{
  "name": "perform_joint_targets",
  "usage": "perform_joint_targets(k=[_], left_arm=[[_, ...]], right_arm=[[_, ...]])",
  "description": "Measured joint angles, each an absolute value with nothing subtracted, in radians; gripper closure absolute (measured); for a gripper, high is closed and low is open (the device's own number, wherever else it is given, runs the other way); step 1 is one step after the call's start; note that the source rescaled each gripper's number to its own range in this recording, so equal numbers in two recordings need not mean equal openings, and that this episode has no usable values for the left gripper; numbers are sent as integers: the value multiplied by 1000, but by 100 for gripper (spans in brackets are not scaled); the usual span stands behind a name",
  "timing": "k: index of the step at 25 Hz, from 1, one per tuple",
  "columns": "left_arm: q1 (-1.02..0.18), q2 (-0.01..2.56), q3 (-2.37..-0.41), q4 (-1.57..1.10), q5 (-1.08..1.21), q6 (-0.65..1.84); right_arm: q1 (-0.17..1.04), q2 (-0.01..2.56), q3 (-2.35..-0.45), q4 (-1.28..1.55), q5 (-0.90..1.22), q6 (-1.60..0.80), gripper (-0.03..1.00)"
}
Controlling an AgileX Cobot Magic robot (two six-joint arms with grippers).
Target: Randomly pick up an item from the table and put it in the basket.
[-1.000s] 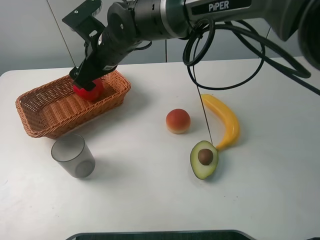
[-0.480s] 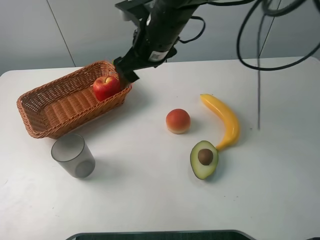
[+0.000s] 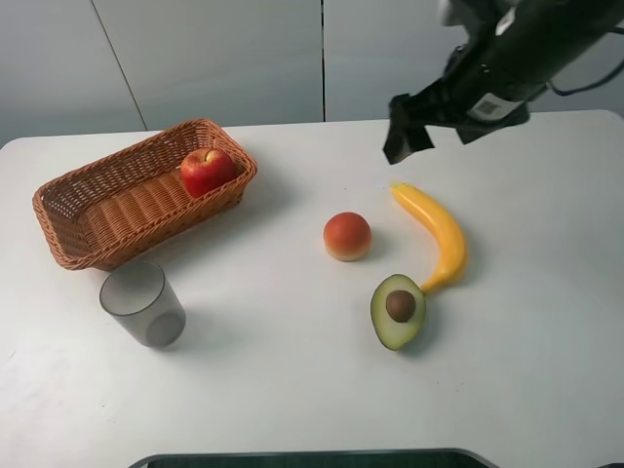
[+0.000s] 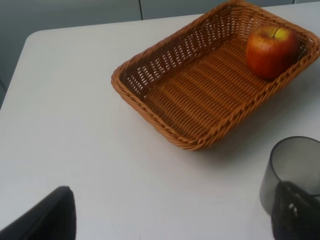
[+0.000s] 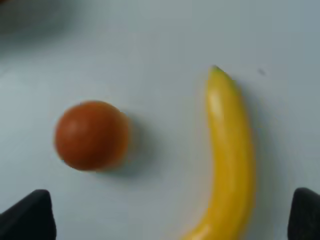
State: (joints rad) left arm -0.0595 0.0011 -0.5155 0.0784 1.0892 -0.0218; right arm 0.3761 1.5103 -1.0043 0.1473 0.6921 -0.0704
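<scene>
And the right gripper (image 3: 400, 144) is away! A second ago it was down in the basket (image 3: 60, 216) with the apple (image 3: 206, 171) in its grasp. Half a second ago it hung just off the basket's right end with the fruit already let go. Now it has swung right across to the right side, hanging in the air over the table (image 3: 292, 390) near the far tip of the banana (image 3: 436, 229). Its wrist view has the two fingertips out at opposite edges, jaws spread wide and nothing between them, with the peach (image 5: 91, 135) and the banana below.

The apple hasn't budged since the release. It sits inside the basket at the right end, against the wicker wall, stem dimple up. Everything else lies just where it was.

The left gripper (image 4: 172, 220) shows only in its own wrist view, fingers far apart and empty, looking over the basket and the grey cup (image 4: 295, 165).

Quick count:
- One apple.
- One basket.
- One grey cup, standing just in front of the basket.
- One peach.
- One banana.
- One avocado half (image 3: 398, 310), pit up, touching the banana's near end.
- Two grippers.
</scene>
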Motion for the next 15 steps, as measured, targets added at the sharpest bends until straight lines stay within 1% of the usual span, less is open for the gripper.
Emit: perform_joint_targets(k=[5,9,13,15], left_arm=[[-60,1,-515,78,1089,-22],[-60,1,-515,78,1089,-22],[-60,1,-515,78,1089,-22],[-60,1,-515,78,1089,-22]], right_arm=[[230,1296,-857,156,737,-47,0],[144,1123,-785,139,833,-37,0],[93,928,-743,91,883,9,0],[89,821,-728,84,896,28,0]])
